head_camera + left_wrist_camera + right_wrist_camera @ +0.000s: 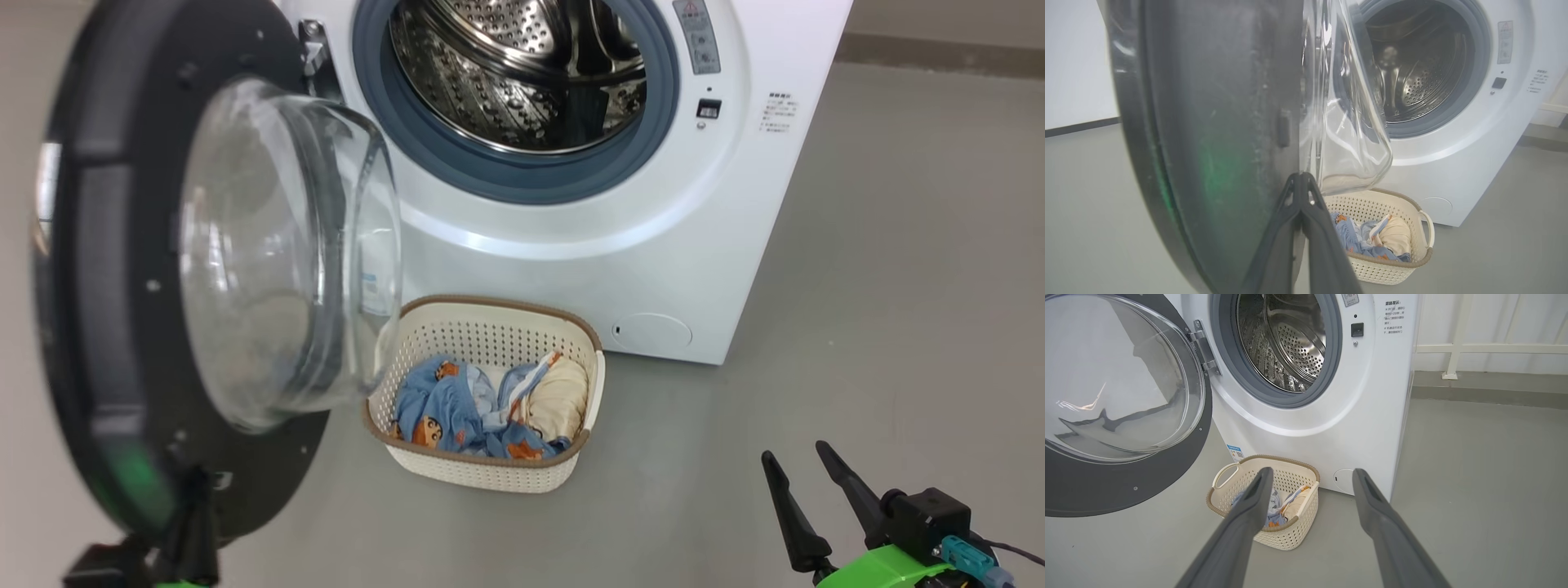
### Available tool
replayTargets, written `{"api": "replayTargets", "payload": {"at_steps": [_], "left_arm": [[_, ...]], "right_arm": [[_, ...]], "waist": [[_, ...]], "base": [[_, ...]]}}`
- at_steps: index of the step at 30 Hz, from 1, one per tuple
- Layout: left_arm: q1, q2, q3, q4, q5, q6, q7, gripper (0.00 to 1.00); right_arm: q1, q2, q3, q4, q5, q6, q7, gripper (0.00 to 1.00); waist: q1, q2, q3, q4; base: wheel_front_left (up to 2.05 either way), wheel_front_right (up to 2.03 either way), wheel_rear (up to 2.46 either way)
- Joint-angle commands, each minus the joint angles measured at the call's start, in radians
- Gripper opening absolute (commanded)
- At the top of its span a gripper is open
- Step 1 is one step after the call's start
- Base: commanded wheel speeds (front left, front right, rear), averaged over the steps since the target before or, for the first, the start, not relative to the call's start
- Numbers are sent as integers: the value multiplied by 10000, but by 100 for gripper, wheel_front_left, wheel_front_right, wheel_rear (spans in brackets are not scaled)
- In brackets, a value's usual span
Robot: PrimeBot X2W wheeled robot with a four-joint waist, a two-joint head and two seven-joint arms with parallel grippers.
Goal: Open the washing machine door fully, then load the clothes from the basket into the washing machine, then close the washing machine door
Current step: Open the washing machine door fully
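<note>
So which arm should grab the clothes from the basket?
Probably right: the right claw is open and free near the basket; the left claw is shut beside the washing machine door.

My left fingers (196,523) sit low at the near left, pressed tight together and pointing up. My right fingers (790,510) hang at the near right, spread wide apart, holding nothing.

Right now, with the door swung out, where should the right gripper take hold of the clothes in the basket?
I'd pinch the raised blue folds of the clothes, coming down from above with the open right gripper: the basket walls shut off the sides. Keep to its right, since the washing machine door bulges near its left rim.
</note>
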Motion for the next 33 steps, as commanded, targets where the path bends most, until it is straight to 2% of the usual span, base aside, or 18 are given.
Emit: {"api": "replayTargets", "payload": {"at_steps": [1, 20, 28, 33], "left_arm": [[-605, 368, 633, -58, -110, 162, -63, 0], [-2349, 1439, 2631, 1830, -616, 60, -63, 0], [-3276, 1754, 3125, 2781, -662, -323, -63, 0], [-3885, 1786, 3521, 3259, -609, -372, -63, 0]], "right_arm": [[-260, -139, 227, -278, 83, 16, -120, 100], [-659, -523, 318, -375, 17, 16, -120, 100], [-978, -852, 364, -443, 1, 16, -120, 100], [-1116, -1074, 379, -504, -30, 16, -120, 100]], "waist": [[0, -1, 124, -33], [0, -1, 1029, 154], [0, -1, 1666, 244], [0, -1, 2131, 293]], "base": [[0, 0, 0], [0, 0, 0], [0, 0, 0], [0, 0, 0]]}}
